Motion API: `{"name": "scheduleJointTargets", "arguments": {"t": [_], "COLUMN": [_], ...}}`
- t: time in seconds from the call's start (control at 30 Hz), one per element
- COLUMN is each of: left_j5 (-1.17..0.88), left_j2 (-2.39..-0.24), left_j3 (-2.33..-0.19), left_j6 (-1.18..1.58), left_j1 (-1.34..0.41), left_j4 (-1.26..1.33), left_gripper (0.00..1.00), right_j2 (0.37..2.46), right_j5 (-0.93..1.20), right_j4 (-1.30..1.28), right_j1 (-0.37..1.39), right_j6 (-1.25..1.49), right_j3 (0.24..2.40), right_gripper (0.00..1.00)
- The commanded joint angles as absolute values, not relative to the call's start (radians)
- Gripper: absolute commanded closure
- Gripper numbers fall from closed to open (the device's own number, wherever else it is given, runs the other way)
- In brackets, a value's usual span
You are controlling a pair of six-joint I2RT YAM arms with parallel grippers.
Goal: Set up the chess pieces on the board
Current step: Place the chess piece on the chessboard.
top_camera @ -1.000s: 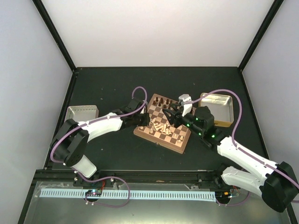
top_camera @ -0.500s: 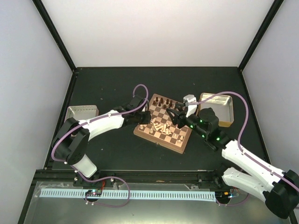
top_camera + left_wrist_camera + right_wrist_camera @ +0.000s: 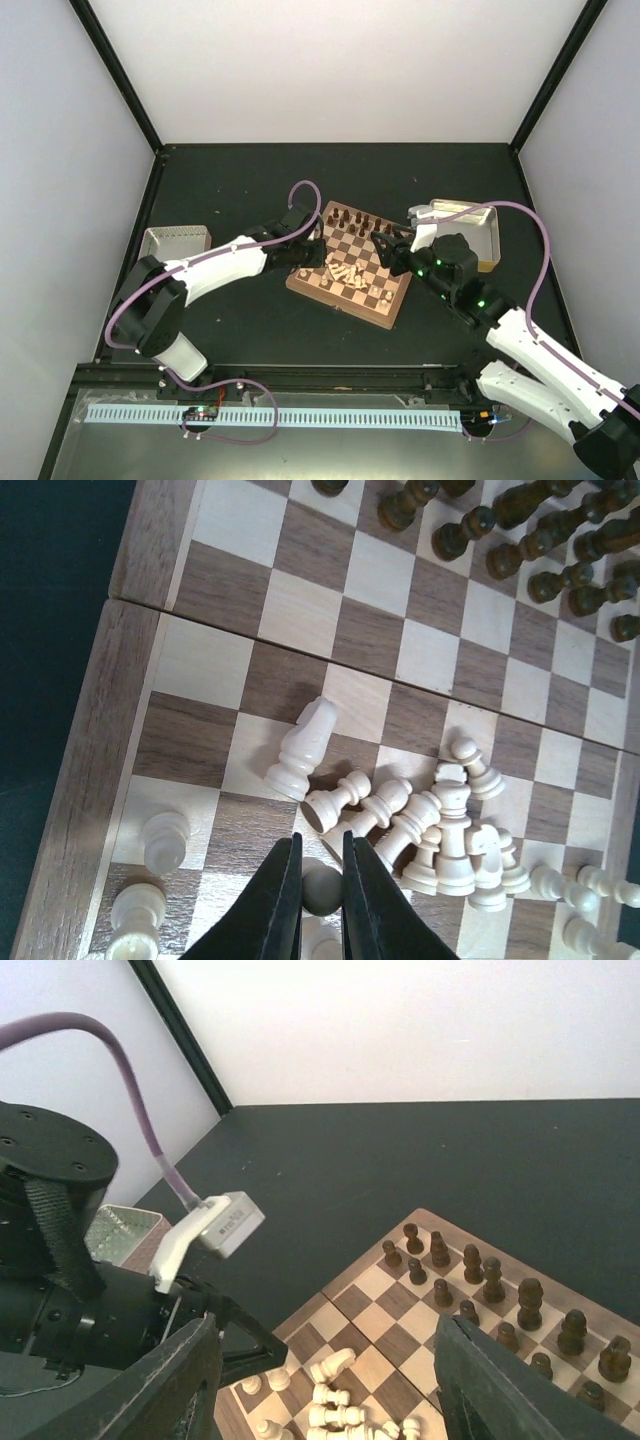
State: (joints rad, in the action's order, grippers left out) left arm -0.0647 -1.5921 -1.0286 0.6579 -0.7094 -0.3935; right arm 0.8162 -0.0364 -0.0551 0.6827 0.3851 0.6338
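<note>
Pawn (image 3: 320,885), pale cream, is pinched in the closed left gripper (image 3: 321,854) low over the board (image 3: 80,810), probably bound for a home square (toppled cream chessmen (image 3: 430,835) lie at its 2 o'clock). The right gripper (image 3: 325,1360) hovers open and empty, likely keeping clear.

Black matte table (image 3: 230,180) carries a square wooden checkered chessboard (image 3: 340,298) near its middle, a rectangular metal tray (image 3: 176,240) by its left edge, a second metal tray (image 3: 468,228) toward its right edge

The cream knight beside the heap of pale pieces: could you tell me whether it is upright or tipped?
Tipped: the cream knight lies on its side on the board.
</note>
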Motion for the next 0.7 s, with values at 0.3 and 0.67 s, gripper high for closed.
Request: {"name": "scheduleJointTargets", "arguments": {"t": [0.3,0.67], "left_j5": [-0.006,0.059], "left_j2": [-1.599,-1.626], "left_j3": [-1.005,-0.954], "left_j6": [0.673,0.659], "left_j1": [-0.731,-0.749], "left_j4": [-0.32,-0.27], "left_gripper": [0.95,0.95], "right_j2": [0.802,0.83], "right_j5": [-0.046,-0.024], "right_j4": [-0.125,-0.106], "right_j1": [0.678,0.678], "right_j6": [0.462,0.442], "right_j3": [0.665,0.679], "right_gripper": [0.4,0.4]}}
